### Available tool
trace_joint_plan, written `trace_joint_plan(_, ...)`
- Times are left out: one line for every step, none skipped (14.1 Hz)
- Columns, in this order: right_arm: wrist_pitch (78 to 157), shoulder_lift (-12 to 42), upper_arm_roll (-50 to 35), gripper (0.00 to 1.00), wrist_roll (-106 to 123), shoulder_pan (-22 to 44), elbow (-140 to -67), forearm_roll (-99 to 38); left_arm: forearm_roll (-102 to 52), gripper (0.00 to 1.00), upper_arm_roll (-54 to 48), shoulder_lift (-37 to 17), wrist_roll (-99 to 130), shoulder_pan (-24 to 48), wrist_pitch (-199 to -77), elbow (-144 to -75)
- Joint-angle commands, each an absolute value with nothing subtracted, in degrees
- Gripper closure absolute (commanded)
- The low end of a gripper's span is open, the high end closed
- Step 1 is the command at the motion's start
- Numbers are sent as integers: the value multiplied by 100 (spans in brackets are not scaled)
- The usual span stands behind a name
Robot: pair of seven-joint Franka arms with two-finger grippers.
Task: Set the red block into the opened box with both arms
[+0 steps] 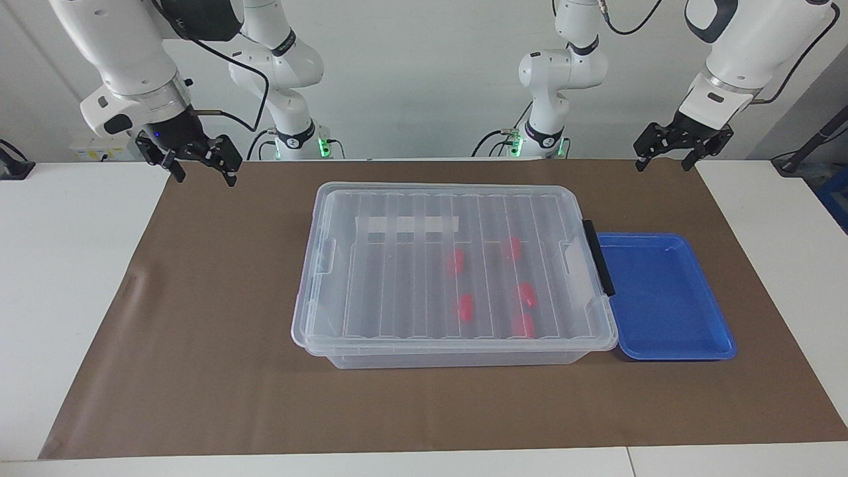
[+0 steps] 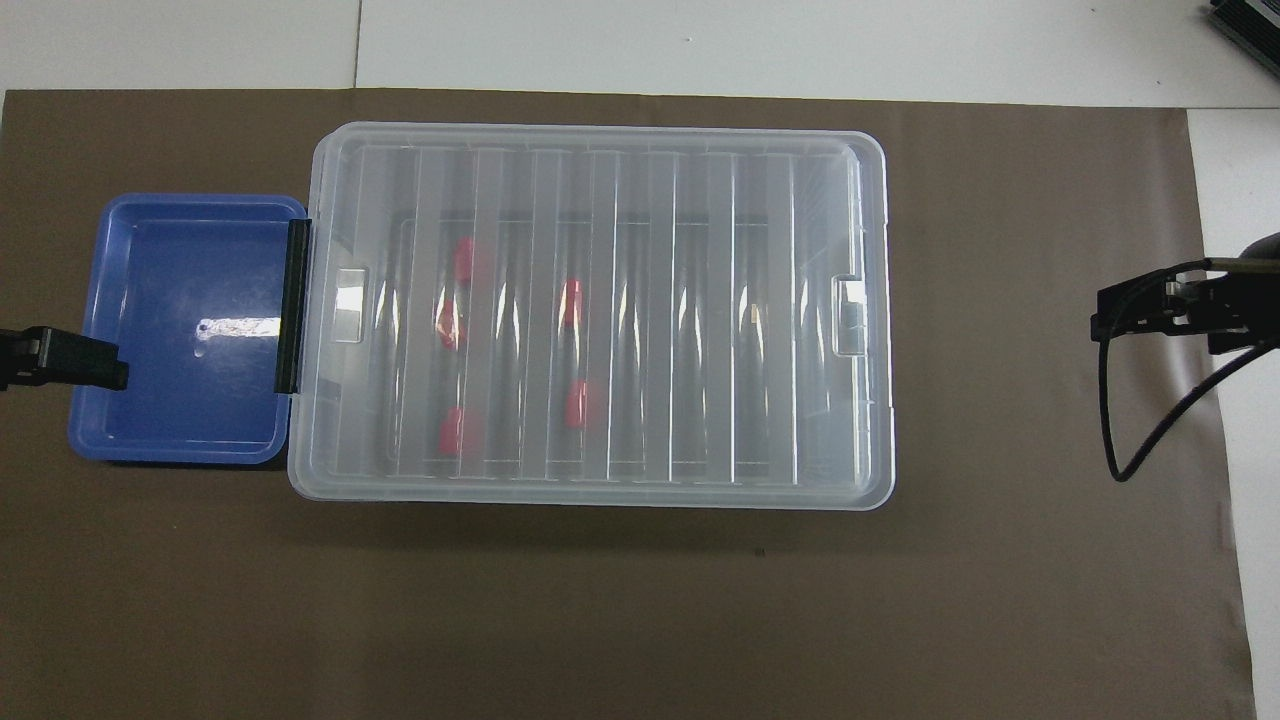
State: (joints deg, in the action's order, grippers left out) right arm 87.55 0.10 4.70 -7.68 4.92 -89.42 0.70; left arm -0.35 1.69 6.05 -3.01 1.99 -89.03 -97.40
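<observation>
A white bench (image 1: 66,278) is covered by a brown mat (image 1: 212,318), and in the middle of the mat stands the box (image 1: 450,271), a large clear plastic bin with its ribbed see-through lid (image 2: 600,310) resting on top. Five red blocks (image 1: 466,307) lie on the box's floor, seen through the lid, gathered in the half toward the left arm's end of the bench. A black latch (image 1: 599,257) runs along that end of the box, and just beside it sits a shallow blue tray (image 1: 669,331). The left pincer (image 1: 682,147) hangs in the air with its fingers spread apart and holding nothing; from overhead it shows over the outer edge of the blue tray. The right pincer (image 1: 197,159) hangs over the mat's edge at the right arm's end of the bench, well apart from the box, its fingers likewise spread and holding nothing. A black cable (image 2: 1150,420) loops down from the right arm's wrist.
</observation>
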Motion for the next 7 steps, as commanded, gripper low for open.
trace_joint_plan(8684,26,439,0,-633,466,-8886,62,-88,0,132,791,-334,141,-9097,-9984)
trace_joint_plan(8692,26,439,0,-589,466,-8894,62,-88,0,132,791,-334,141,-9097,-9984)
trace_joint_plan(8692,18,431,0,-484,466,-8903,62,-88,0,132,791,-343,141,-9097,-9984)
trace_joint_plan(8692,18,431,0,-423,466,-8912,62,-88,0,132,791,-334,141,-9097,-9984)
trace_joint_plan(8692,18,431,0,-422,466,-8912,62,-88,0,141,791,-334,141,-9097,-9984)
trace_joint_plan(8692,18,431,0,-431,466,-8912,62,-88,0,141,791,-334,141,-9097,-9984)
trace_joint_plan(8692,18,431,0,-431,466,-8912,62,-88,0,132,791,-334,141,-9097,-9984)
